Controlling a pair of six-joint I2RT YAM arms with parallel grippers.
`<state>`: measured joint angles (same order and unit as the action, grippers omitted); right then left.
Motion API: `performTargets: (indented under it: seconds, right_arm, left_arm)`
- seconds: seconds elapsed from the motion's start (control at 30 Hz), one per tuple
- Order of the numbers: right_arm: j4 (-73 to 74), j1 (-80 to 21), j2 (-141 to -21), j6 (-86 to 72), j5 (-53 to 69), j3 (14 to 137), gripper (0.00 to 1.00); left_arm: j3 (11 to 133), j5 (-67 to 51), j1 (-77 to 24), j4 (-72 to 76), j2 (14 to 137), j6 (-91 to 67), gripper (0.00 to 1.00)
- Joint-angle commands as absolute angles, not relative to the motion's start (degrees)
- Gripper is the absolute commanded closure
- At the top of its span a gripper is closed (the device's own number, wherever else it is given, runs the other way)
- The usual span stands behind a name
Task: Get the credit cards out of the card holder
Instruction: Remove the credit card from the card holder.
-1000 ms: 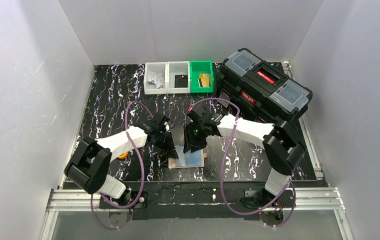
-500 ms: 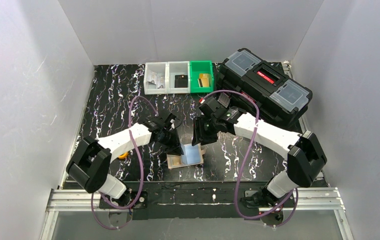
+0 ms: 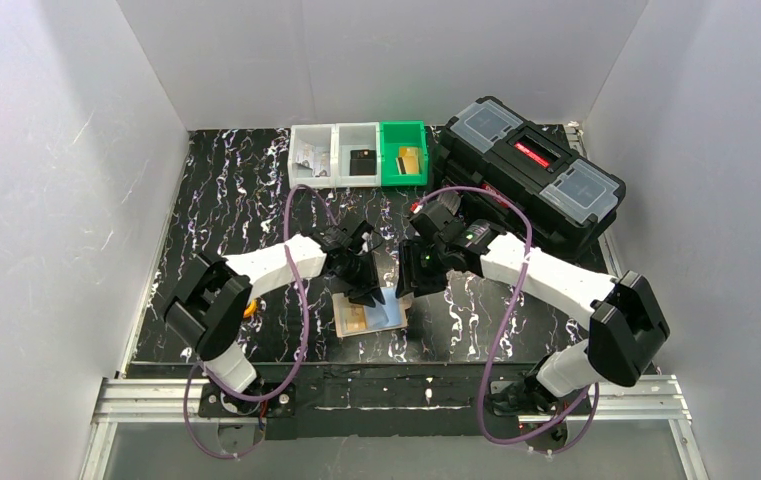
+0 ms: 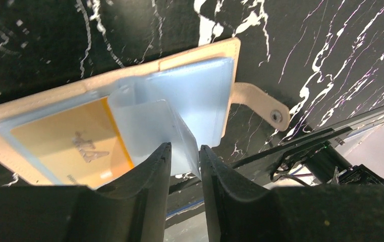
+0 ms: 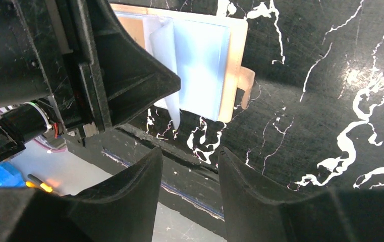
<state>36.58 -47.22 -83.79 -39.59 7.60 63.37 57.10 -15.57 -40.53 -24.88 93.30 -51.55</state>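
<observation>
The cream-beige card holder point(image 3: 346, 325) lies open on the black marbled table near the front edge. It also shows in the left wrist view point(image 4: 179, 58), with its snap tab point(image 4: 260, 103) to the right. A tan-gold card point(image 4: 73, 146) sits in its left pocket. My left gripper point(image 4: 184, 147) is letting go of a pale blue sleeve page, which is tilted up off the holder's right half. The same page shows in the right wrist view point(image 5: 165, 60). In the top view the left gripper point(image 3: 366, 292) is over the holder. My right gripper point(image 5: 189, 150) is open and empty, just right of the holder point(image 3: 408, 285).
A large black toolbox point(image 3: 526, 170) stands at the back right. Two white bins point(image 3: 336, 155) and a green bin point(image 3: 403, 153) stand at the back middle. A small orange thing point(image 3: 247, 310) lies under the left arm. The table's front edge is close to the holder.
My left gripper has moved right onto the holder and begun to let go of the holder's pale blue sleeve page, which now stands tilted up. My right gripper has drawn back to the right, off the holder.
</observation>
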Motion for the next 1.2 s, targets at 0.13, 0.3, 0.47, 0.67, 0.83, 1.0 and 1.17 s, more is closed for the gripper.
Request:
performTargets:
  seconds: [0.13, 0.3, 0.47, 0.67, 0.83, 1.0, 1.17]
  right_arm:
    - [37.12, -46.27, -80.25, -39.46, 6.27, 61.69, 0.47]
    - [37.11, -46.08, -79.46, -39.79, 6.09, 61.09, 0.47]
    - [37.33, -46.05, -78.87, -40.11, 5.93, 61.24, 0.45]
    - [35.16, -46.06, -79.22, -41.04, 8.48, 61.23, 0.45]
    - [29.26, -46.08, -80.93, -43.73, 13.13, 60.45, 0.44]
    - [21.84, -46.14, -85.61, -47.07, 19.53, 60.34, 0.46]
    - [16.95, -46.53, -91.33, -49.47, 23.88, 61.52, 0.50]
  left_arm:
    - [61.54, -18.52, -41.71, -21.79, 97.65, -50.13, 0.70]
    - [63.00, -19.96, -41.66, -21.11, 98.16, -48.57, 0.66]
    - [65.11, -20.51, -41.67, -22.34, 97.08, -46.34, 0.62]
    - [66.77, -11.90, -41.07, -31.68, 91.57, -44.70, 0.60]
    - [62.14, -8.77, -37.17, -36.37, 84.98, -43.61, 0.60]
    - [56.50, -8.72, -33.29, -38.20, 79.31, -42.13, 0.60]
    - [51.54, -12.16, -30.25, -35.48, 77.97, -42.28, 0.73]
